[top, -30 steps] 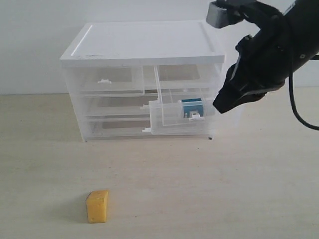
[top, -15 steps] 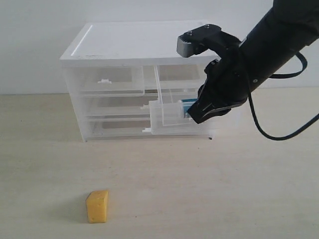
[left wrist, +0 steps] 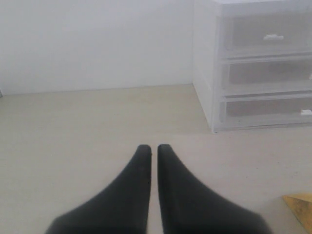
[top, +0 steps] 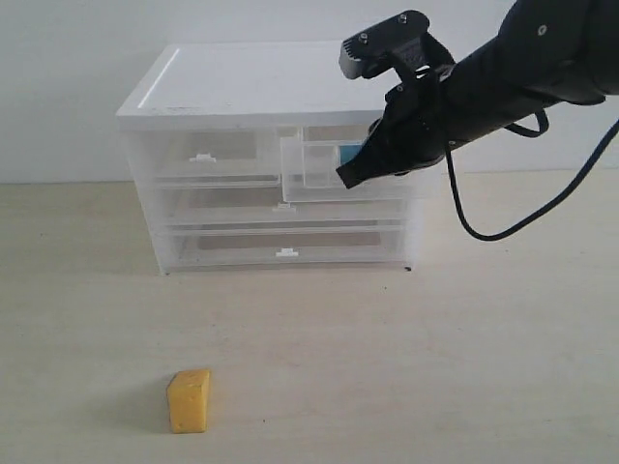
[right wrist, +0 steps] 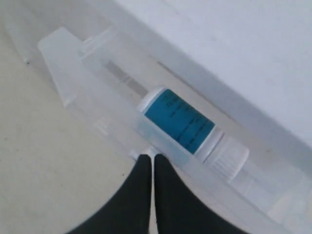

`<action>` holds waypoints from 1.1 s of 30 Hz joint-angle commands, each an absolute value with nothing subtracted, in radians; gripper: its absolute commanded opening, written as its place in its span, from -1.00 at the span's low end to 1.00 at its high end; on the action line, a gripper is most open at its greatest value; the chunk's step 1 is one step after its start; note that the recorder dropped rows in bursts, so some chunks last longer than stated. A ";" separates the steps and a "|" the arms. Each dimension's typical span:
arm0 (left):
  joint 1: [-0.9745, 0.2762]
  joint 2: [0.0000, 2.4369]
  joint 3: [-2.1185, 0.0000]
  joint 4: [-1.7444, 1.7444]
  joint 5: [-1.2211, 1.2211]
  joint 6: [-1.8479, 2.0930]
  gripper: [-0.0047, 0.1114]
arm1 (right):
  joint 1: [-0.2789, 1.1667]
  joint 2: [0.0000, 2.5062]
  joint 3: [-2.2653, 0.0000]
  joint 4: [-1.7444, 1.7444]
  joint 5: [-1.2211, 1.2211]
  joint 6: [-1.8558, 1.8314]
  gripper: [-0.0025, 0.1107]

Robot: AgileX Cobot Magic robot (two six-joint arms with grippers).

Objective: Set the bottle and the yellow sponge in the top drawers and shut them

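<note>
The bottle (right wrist: pixel 180 122), teal with a white cap, lies on its side inside the right top drawer (top: pixel 314 169); in the exterior view only a teal patch of the bottle (top: pixel 348 153) shows. That drawer sticks out a little from the cabinet. My right gripper (top: pixel 346 180) is shut, its tips against the drawer's front at the small white handle tab (right wrist: pixel 140 155). The left top drawer (top: pixel 203 158) is closed. The yellow sponge (top: pixel 190 400) stands on the table at the front left. My left gripper (left wrist: pixel 152 147) is shut and empty, well above the table, with the yellow sponge's corner (left wrist: pixel 300 202) at the frame's edge.
The white-topped cabinet (top: pixel 280 82) stands against the back wall, with two full-width drawers (top: pixel 283 206) (top: pixel 285 253) closed below. A black cable (top: pixel 484 232) loops down from the right arm. Bare table (top: pixel 406 367) lies between cabinet and sponge.
The right gripper came in from the right to the drawer's front, and the far-out, sagging right top drawer slid back nearly into the cabinet with the bottle in it. The sponge has not moved.
</note>
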State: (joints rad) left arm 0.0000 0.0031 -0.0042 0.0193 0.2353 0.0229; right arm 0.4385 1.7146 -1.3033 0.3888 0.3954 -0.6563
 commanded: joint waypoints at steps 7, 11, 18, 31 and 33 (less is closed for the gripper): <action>0.001 0.000 0.000 0.012 0.231 0.018 -0.85 | 0.439 1.810 -1.304 0.383 0.117 -0.659 -0.96; 0.001 0.000 0.000 0.012 0.231 0.018 -0.85 | 0.439 1.826 -1.304 0.391 0.041 -0.659 -0.96; 0.001 0.000 0.000 0.012 0.231 0.018 -0.85 | 0.439 1.826 -1.304 0.391 0.033 -0.634 -0.96; 0.001 0.000 0.000 0.012 0.231 0.018 -0.85 | 0.438 1.713 -1.304 0.161 0.590 -0.606 -0.96; 0.001 0.000 0.000 0.012 0.231 0.018 -0.85 | 0.431 1.681 -1.304 0.074 0.661 -0.530 -0.96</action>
State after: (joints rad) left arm 0.0000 0.0031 -0.0042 0.0193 0.2353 0.0229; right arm 0.4479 1.7350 -1.3033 0.1826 0.5568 -0.6077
